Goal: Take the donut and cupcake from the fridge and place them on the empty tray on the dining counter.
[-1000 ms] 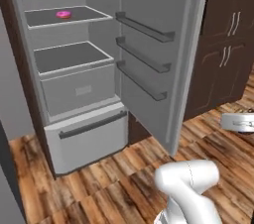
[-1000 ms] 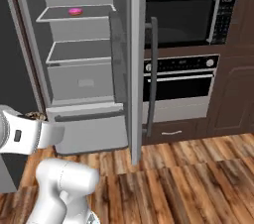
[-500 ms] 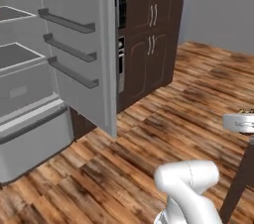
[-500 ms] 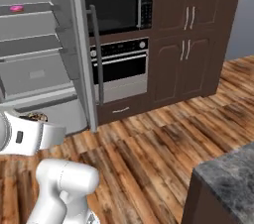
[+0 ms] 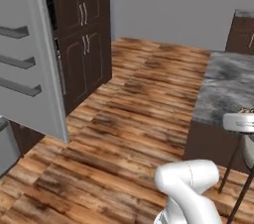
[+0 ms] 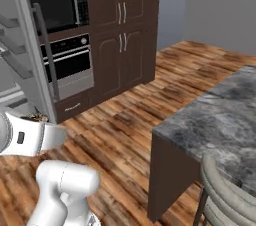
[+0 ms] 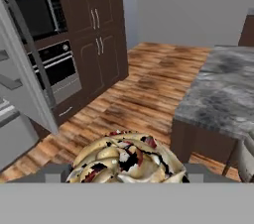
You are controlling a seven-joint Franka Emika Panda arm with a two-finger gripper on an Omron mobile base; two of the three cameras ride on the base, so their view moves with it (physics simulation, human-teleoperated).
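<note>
One cupcake [image 7: 126,161] sits pinched in the end effector [image 7: 124,171] (fridge [image 6: 30,45] door open), near the dining counter [image 7: 223,94].

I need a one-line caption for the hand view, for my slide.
Round tan cupcake in the gripper, facing the grey marble dining counter, with the light-grey fridge door open.

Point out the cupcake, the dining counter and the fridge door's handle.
cupcake [image 7: 126,161], hand view: its swirled top, between the fingers.
dining counter [image 6: 225,115], right base view: bare marble top.
fridge handle [image 6: 46,55], right base view: middle of the dark vertical bar.
</note>
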